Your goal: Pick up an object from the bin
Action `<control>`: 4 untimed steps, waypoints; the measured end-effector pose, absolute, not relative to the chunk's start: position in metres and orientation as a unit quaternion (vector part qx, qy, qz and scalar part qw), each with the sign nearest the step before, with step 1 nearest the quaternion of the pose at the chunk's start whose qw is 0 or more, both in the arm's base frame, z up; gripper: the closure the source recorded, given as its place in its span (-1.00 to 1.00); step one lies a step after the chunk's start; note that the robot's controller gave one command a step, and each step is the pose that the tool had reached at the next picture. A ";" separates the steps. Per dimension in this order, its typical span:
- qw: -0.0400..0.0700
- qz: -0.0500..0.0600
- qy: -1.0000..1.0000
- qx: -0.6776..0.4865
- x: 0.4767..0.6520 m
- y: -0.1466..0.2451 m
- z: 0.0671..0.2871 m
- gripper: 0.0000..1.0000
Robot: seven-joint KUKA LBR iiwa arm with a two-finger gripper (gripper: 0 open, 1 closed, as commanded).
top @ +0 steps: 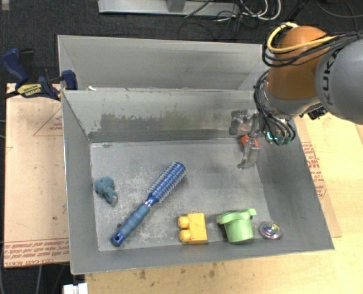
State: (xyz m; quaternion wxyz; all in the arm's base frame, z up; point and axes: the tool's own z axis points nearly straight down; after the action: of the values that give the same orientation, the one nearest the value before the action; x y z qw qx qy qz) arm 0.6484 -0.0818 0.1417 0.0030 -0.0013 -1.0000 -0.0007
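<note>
Five loose bits in bin (138,112). Pincer (249,158) hangs over bare floor, well behind green cup (236,226); can't tell if released or clenched. Cup's probably closest pick, straight toward front wall. Yellow block (192,228) just left of cup, blue hairbrush (151,202) further left, lying diagonal.

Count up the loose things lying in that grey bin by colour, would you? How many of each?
Blue: 2, the long brush and the small lump at the left
Yellow: 1, the block
Green: 1, the cup-shaped piece
Silvery: 1, the little shiny thing at the near right corner
Total: 5
</note>
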 end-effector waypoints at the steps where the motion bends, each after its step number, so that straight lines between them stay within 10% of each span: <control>1: -0.002 -0.003 -1.000 -0.015 0.655 0.045 0.143 -1.00; 2: 0.003 -0.001 -0.979 0.202 0.592 0.015 0.069 -1.00; 3: -0.003 0.003 -0.970 0.243 0.598 -0.074 0.103 -1.00; 4: 0.002 -0.001 -0.975 0.222 0.523 -0.073 0.107 -1.00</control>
State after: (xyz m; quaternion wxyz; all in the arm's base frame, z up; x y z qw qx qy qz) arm 0.5231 -0.0728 0.1065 0.0023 0.2221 -0.9750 -0.0015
